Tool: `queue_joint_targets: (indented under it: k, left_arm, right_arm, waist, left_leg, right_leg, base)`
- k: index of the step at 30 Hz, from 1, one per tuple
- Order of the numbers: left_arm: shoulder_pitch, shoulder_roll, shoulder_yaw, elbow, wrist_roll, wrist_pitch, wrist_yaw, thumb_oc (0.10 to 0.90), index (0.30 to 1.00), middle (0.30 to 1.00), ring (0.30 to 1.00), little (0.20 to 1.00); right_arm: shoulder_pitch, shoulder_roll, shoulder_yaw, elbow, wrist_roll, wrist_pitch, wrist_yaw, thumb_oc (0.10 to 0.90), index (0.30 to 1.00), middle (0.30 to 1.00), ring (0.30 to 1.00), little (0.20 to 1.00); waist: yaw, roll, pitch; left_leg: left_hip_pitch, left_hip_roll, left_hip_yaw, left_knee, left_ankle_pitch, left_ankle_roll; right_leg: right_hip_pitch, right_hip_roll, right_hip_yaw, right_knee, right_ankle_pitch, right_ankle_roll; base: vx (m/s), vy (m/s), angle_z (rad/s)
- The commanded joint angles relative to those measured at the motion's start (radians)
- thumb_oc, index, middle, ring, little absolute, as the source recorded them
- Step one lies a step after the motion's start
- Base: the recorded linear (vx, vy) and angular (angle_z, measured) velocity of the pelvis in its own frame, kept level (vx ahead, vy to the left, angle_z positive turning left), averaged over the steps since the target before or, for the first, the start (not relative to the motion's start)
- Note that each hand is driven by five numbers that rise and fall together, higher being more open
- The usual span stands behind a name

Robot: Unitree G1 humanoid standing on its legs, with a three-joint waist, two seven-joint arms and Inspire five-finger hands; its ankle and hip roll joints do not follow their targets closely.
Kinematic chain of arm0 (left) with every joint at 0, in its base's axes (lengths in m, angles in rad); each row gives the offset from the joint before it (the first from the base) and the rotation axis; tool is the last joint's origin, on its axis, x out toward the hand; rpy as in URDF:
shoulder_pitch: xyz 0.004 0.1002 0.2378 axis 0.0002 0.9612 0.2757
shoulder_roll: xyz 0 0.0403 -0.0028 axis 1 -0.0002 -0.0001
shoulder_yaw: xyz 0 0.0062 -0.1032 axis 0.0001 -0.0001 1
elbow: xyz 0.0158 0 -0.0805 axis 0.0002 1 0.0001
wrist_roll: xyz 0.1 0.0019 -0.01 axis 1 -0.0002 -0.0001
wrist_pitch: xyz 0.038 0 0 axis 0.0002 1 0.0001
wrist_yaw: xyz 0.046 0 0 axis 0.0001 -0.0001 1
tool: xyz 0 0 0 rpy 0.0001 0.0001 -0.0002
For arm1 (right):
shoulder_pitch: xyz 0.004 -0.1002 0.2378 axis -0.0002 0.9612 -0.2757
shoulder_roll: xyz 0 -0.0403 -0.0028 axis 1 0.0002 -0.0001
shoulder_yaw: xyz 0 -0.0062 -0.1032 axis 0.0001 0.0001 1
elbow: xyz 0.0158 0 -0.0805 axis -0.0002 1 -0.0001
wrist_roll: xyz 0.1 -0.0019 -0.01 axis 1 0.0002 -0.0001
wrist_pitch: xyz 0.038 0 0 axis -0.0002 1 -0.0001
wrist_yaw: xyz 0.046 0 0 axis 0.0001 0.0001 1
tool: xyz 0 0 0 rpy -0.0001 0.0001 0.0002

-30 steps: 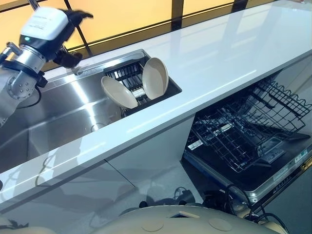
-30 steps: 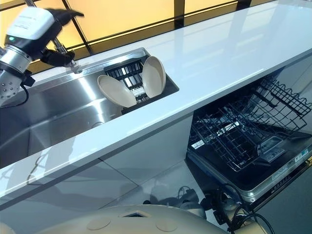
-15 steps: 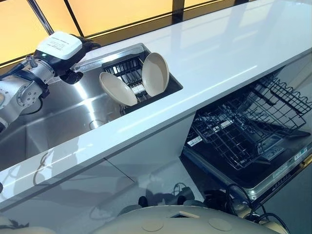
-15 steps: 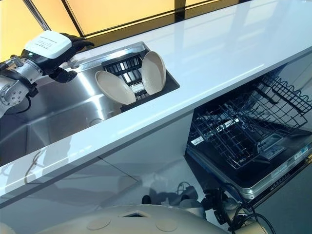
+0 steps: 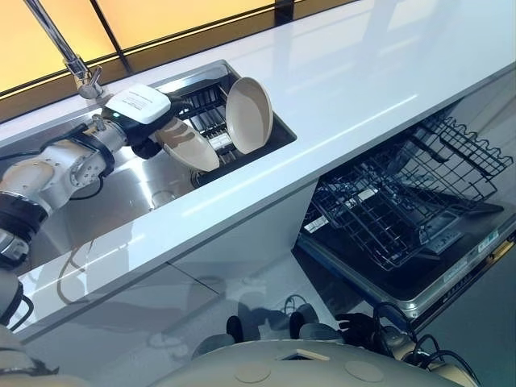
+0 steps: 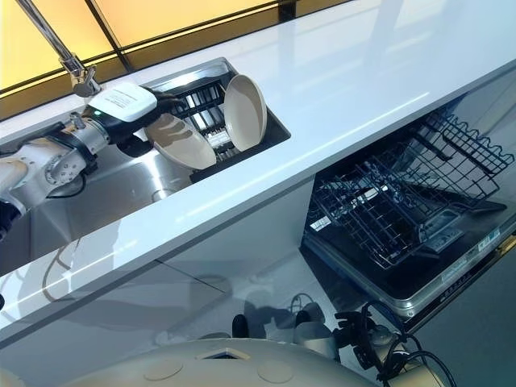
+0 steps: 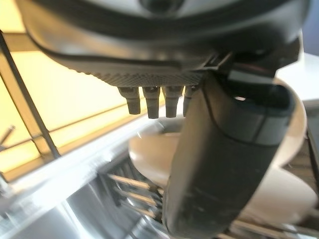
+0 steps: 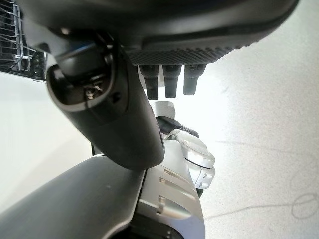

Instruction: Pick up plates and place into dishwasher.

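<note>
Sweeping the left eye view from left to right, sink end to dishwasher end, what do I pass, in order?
Faucet → left hand → leaning plate → upright plate → dishwasher rack.

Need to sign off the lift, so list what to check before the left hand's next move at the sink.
1. Left hand at the nearer plate: ok, it is against the plate's rim in the sink rack.
2. Grip closed on that plate: not yet.
3. Farther plate clear of the lift path: cannot tell; it stands upright close beside, in the same rack.
4. Dishwasher basket pulled out, with room: ok, no dishes seen in it.
5. Right hand free: ok, open and empty, over the floor.
</note>
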State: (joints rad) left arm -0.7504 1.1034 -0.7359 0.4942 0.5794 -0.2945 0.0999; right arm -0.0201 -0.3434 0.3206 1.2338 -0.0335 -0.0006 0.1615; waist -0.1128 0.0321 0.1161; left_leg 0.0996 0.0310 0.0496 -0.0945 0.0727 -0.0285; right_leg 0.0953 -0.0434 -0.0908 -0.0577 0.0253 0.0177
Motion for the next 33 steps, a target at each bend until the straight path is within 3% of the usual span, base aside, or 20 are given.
queue_joint_targets:
  k: [1,10,21,22,23,29,30,33]
  left_arm:
    - [-0.213,0.006,0.064,0.097,0.021,0.063,0.045,0.8,0.9,0.9,0.9,0.9]
    - [-0.241,-0.025,0.014,0.137,0.117,0.099,-0.032,0.8,0.9,0.9,0.9,0.9]
    - [-0.24,-0.041,0.003,0.161,0.128,0.098,-0.012,0.8,0.9,0.9,0.9,0.9]
    - [-0.239,-0.045,0.005,0.158,0.114,0.094,-0.002,0.298,0.469,0.469,0.469,0.398]
    - [-0.236,-0.048,0.01,0.155,0.106,0.084,0.013,0.1,0.3,0.3,0.3,0.2]
    - [-0.223,-0.054,0.034,0.132,0.061,0.061,0.143,0.1,0.3,0.3,0.3,0.2]
    - [-0.222,-0.051,0.042,0.125,0.015,0.039,0.211,0.1,0.3,0.3,0.3,0.2]
    - [-0.213,-0.047,0.072,0.091,-0.049,-0.003,0.278,0.1,0.3,0.3,0.3,0.2]
  right_arm:
    - [-0.029,-0.005,0.005,-0.003,-0.009,-0.006,0.014,0.8,0.9,0.9,0.9,0.9]
    - [-0.023,-0.007,0.001,-0.002,-0.007,-0.007,0.006,0.8,0.9,0.9,0.9,0.9]
    - [-0.018,-0.014,0.0,-0.01,0.001,-0.009,0.002,0.8,0.9,0.9,0.9,0.9]
    - [-0.018,-0.013,0.0,-0.01,0.003,-0.011,0.002,0.8,0.9,0.9,0.9,0.9]
    - [-0.018,-0.012,0.0,-0.01,0.005,-0.012,0.001,0.8,0.9,0.9,0.9,0.9]
    - [-0.011,-0.01,-0.007,-0.008,-0.003,-0.022,-0.001,0.8,0.9,0.9,0.9,0.9]
    - [-0.008,-0.01,-0.005,-0.013,0.005,-0.032,-0.005,0.8,0.9,0.9,0.9,0.9]
    - [-0.005,-0.011,-0.01,-0.03,0.042,-0.062,-0.018,0.8,0.9,0.9,0.9,0.9]
  waist:
    - [-0.002,0.019,-0.004]
    - [-0.02,0.024,-0.002]
    - [-0.027,0.023,0.0]
    - [-0.028,0.022,0.001]
    - [-0.028,0.021,0.001]
    - [-0.029,0.019,0.0]
    - [-0.029,0.018,0.0]
    - [-0.025,0.015,0.001]
  left_leg:
    - [0.035,-0.079,0.103,0.03,-0.139,0.115]
    - [0.032,-0.081,0.108,0.036,-0.141,0.115]
    - [0.03,-0.084,0.104,0.034,-0.138,0.114]
    - [0.03,-0.084,0.103,0.033,-0.137,0.114]
    - [0.03,-0.084,0.102,0.031,-0.137,0.114]
    - [0.029,-0.084,0.101,0.025,-0.133,0.112]
    - [0.03,-0.084,0.1,0.025,-0.134,0.112]
    - [0.031,-0.083,0.097,0.027,-0.135,0.112]
  right_leg:
    - [-0.091,-0.016,0.068,0.131,-0.012,0.097]
    - [-0.098,-0.011,0.084,0.133,-0.01,0.097]
    - [-0.097,-0.004,0.091,0.129,-0.009,0.093]
    - [-0.097,-0.004,0.092,0.128,-0.009,0.093]
    - [-0.097,-0.003,0.093,0.128,-0.008,0.092]
    - [-0.099,0.0,0.096,0.123,-0.006,0.09]
    - [-0.099,0.0,0.096,0.123,-0.007,0.089]
    - [-0.096,0.0,0.095,0.123,-0.009,0.086]
  base:
    - [0.0,0.0,0.0]
    - [0.01,-0.004,-0.05]
    - [0.0,0.0,-0.01]
    - [0.0,0.0,0.0]
    - [0.0,0.0,0.0]
    - [0.0,0.0,0.0]
    - [0.0,0.0,0.0]
    - [0.0,0.0,0.0]
